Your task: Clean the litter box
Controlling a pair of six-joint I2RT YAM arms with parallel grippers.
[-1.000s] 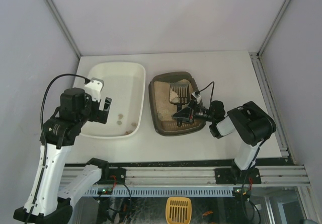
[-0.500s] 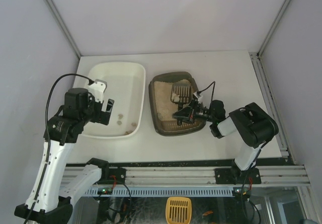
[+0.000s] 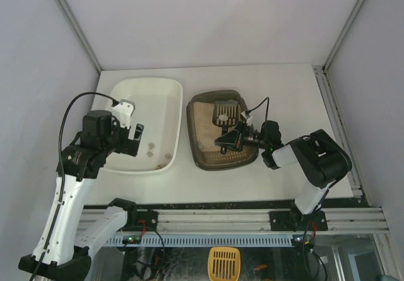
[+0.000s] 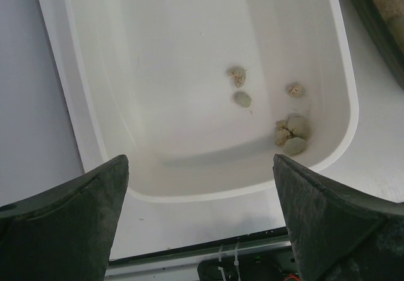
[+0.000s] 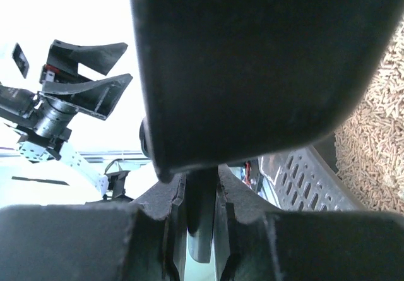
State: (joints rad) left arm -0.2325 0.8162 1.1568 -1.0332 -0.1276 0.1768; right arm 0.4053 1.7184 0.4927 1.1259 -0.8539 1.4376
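The litter box [image 3: 203, 159], a dark grey-brown tray of beige litter, sits at the table's middle. My right gripper [image 3: 228, 140] is shut on the handle of a grey slotted scoop [image 3: 224, 113], whose head is held above the litter at the box's far end. In the right wrist view the handle [image 5: 203, 230] is clamped between the jaws, with the dark head [image 5: 302, 173] at the top and litter pellets [image 5: 372, 142] to the right. My left gripper [image 3: 129, 141] is open and empty over the near left part of the white tray [image 3: 167, 85]. Several clumps [image 4: 290, 129] lie in that tray [image 4: 95, 136].
The white tray stands just left of the litter box. The table's black front edge and rail [image 4: 240, 268] run below the left gripper. Grey walls enclose the table on three sides. A yellow scoop [image 3: 223, 263] lies below the table front.
The scoop head has moved toward the far end of the litter box as my right gripper shifted a little. My left gripper has drifted slightly nearer and stayed open.
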